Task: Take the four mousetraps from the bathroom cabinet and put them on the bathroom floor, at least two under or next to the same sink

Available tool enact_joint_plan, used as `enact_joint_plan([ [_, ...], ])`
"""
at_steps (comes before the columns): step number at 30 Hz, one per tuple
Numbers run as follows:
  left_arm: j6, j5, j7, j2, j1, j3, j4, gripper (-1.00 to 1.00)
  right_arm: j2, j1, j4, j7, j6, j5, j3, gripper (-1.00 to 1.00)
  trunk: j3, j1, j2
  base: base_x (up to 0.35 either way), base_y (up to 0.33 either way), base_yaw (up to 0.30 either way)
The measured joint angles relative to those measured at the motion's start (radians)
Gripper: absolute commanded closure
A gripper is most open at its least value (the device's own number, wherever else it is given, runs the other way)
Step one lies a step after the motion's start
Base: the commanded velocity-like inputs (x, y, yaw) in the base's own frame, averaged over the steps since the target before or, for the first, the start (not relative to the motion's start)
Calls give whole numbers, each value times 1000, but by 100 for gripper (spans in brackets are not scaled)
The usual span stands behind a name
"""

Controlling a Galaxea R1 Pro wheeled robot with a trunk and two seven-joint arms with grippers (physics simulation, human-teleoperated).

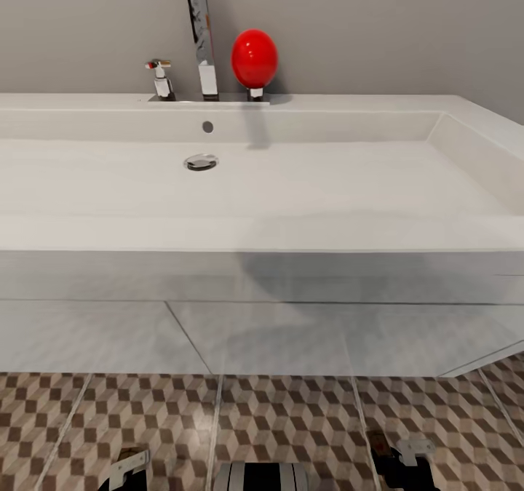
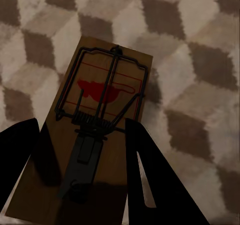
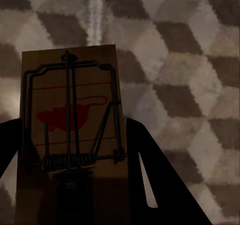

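With a flat brown wooden mousetrap (image 2: 95, 135) clamped in my left gripper (image 2: 82, 175) and another (image 3: 70, 135) in my right gripper (image 3: 70, 180), I should lower both level onto the cube-patterned tile floor (image 1: 291, 425) near the wide white sink (image 1: 262, 185).

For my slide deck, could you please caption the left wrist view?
Left gripper holding a mousetrap between its dark fingers above the cube-patterned bathroom floor.

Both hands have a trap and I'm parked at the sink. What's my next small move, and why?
Probably lower both arms toward the bathroom floor just in front of the bathroom sink, then release. Each wrist view shows a mousetrap between dark fingers with cube tiles beyond; whether they already touch the tiles is unclear.
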State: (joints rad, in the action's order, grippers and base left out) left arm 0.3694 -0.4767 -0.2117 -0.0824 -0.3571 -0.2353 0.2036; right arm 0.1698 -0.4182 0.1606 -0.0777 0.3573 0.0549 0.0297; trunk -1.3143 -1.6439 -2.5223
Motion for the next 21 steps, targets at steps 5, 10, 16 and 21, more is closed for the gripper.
enact_joint_plan([
  [5, 0, 0, 0, 0, 0, 0, 0, 100, 0, 0, 0, 0, 0, 0, 0, 100, -4, 0, 0, 0, 0, 0],
  [10, 0, -1, 4, 0, 0, 0, 0, 100, 0, 0, 0, 0, 0, 0, 0, 100, -4, 0, 0, 0, 0, 0],
  [16, 1, -1, 5, 0, 0, 0, 0, 100, 0, 0, 0, 0, 0, 0, -1, 100, -4, 0, 0, 0, 0, 0],
  [21, 0, -2, 5, 0, 0, 0, 0, 100, 0, 0, 0, 0, 0, 0, -1, 100, -8, -1, 0, 0, 0, 0],
])
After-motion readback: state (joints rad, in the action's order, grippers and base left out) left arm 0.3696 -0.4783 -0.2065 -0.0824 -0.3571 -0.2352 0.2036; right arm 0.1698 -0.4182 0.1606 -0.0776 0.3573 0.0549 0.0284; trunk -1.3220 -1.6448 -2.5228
